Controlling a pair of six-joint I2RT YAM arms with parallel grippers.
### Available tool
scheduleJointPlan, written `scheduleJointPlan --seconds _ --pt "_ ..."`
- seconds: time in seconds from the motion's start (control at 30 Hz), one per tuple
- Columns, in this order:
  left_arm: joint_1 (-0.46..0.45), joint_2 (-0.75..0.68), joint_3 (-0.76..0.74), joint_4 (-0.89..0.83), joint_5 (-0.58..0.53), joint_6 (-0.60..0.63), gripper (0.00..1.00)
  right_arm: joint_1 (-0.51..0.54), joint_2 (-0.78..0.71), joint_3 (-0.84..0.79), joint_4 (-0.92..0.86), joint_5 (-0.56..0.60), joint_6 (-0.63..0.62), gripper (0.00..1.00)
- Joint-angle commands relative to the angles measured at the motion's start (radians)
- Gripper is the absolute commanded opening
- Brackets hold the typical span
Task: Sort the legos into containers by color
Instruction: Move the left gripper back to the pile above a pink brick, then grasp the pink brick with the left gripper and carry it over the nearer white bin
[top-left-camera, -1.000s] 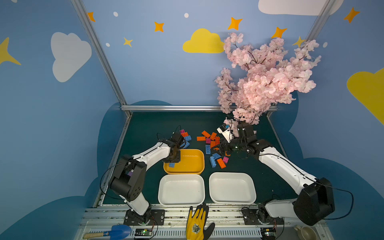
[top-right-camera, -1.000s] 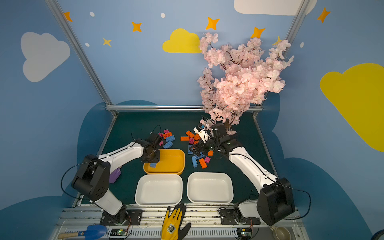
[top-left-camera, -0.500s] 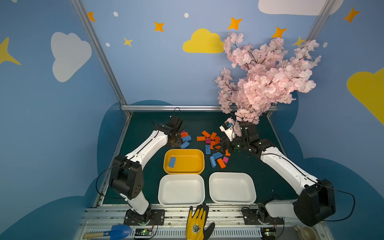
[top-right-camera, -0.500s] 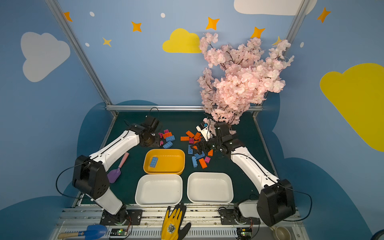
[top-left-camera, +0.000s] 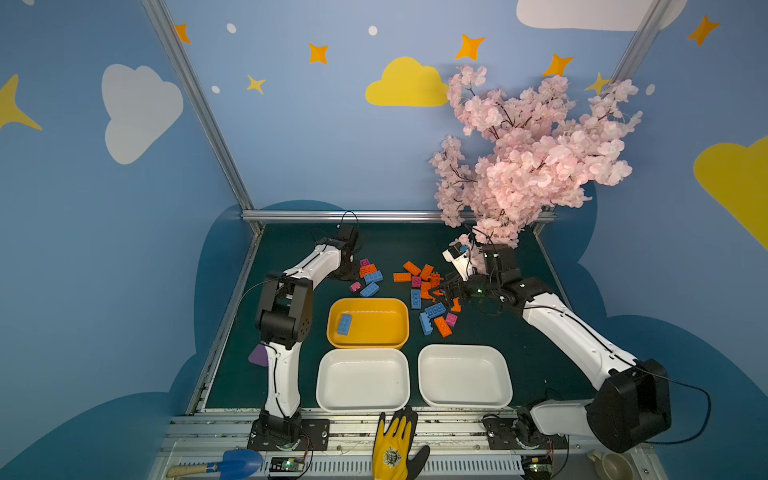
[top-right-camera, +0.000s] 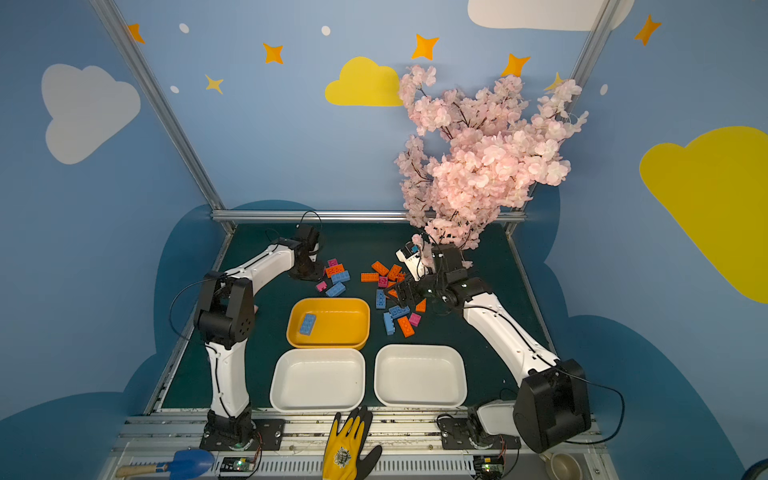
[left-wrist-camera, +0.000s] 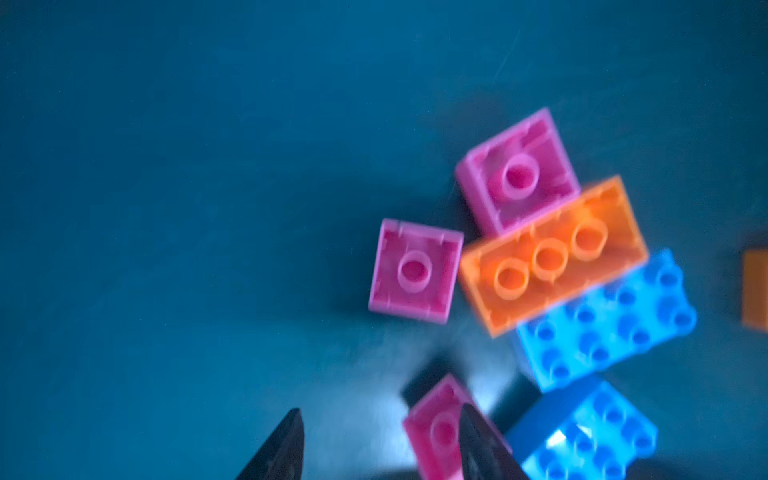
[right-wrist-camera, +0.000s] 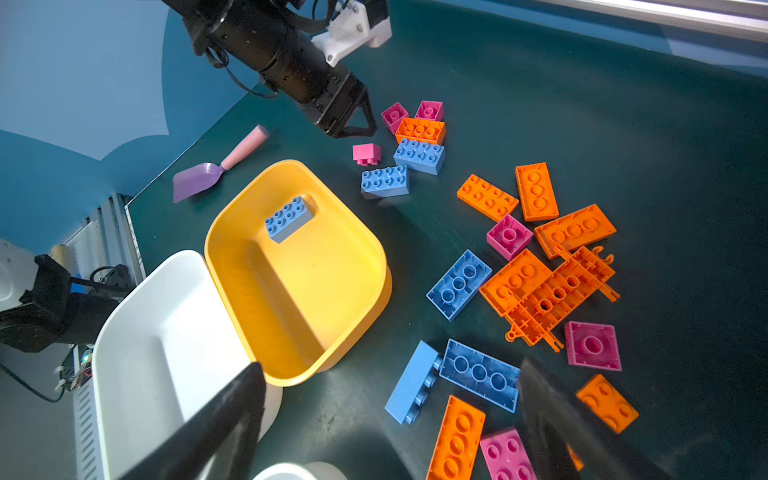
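Both top views: one blue brick lay in the yellow-orange tray; other legos strewn on the table behind. Left wrist: left tool partly spread, empty, beside a pink brick. Right wrist: right tool gaped wide, empty.
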Motion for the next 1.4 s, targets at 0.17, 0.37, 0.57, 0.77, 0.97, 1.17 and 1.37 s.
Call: scheduleJointPlan --seconds 0.17,0.37,0.57,0.77,0.97,1.17,1.37 --pt "0.014 0.125 0.113 0.031 0.036 0.020 0.57 -0.008 -0.037 0.022 -0.037 0.009 -0.013 0.94" --pt "0.017 0.181 0.179 0.012 0.063 0.009 0.53 -0.017 -0.046 0.027 -0.054 0.015 -0.019 0.94" --pt "0.025 0.213 0.218 0.004 0.074 -0.002 0.37 -0.020 -0.053 0.023 -0.060 0.019 -0.016 0.94" --pt "0.026 0.175 0.223 -0.026 0.066 0.005 0.30 -0.022 -0.056 0.019 -0.056 0.023 -0.014 0.94" --pt "0.025 0.044 0.214 -0.112 0.074 -0.011 0.31 -0.021 -0.046 0.015 -0.033 0.019 -0.009 0.94" --pt "-0.018 -0.184 0.071 -0.220 0.114 -0.084 0.32 -0.023 -0.039 0.006 -0.013 -0.002 -0.012 0.94" --pt "-0.115 -0.452 -0.167 -0.294 0.167 -0.212 0.33 -0.024 -0.036 -0.013 0.011 -0.028 -0.018 0.93"
